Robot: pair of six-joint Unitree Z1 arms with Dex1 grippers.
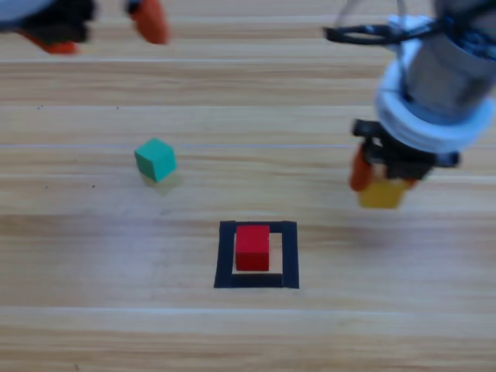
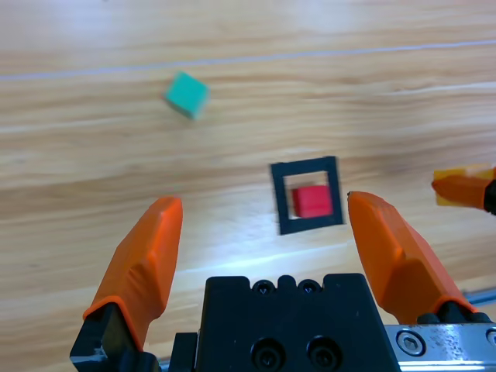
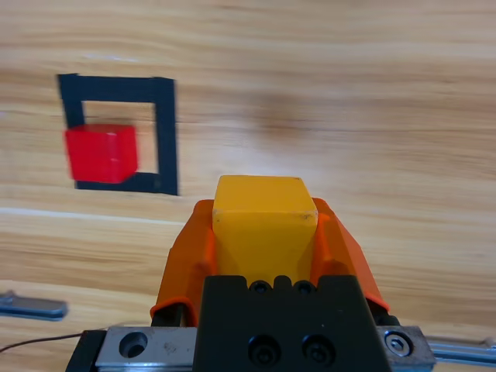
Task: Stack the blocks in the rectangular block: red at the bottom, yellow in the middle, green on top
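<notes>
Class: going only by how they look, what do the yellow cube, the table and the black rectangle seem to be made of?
Yellow cube, clamped in the right gripper: probably painted wood or plastic; flat, even matte colour, crisp edges. Table: wood or wood-look laminate; grain lines and plank seams. Black rectangle: apparently tape; flat, thin matte strips.

Red cube (image 1: 252, 246) inside tape rectangle (image 1: 256, 280); yellow cube (image 1: 380, 194) aloft; green cube (image 1: 155, 160) apart.

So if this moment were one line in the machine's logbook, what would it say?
right gripper: shut on yellow cube | red cube: inside tape rectangle | green cube: loose on table | left gripper: open, waiting
</notes>
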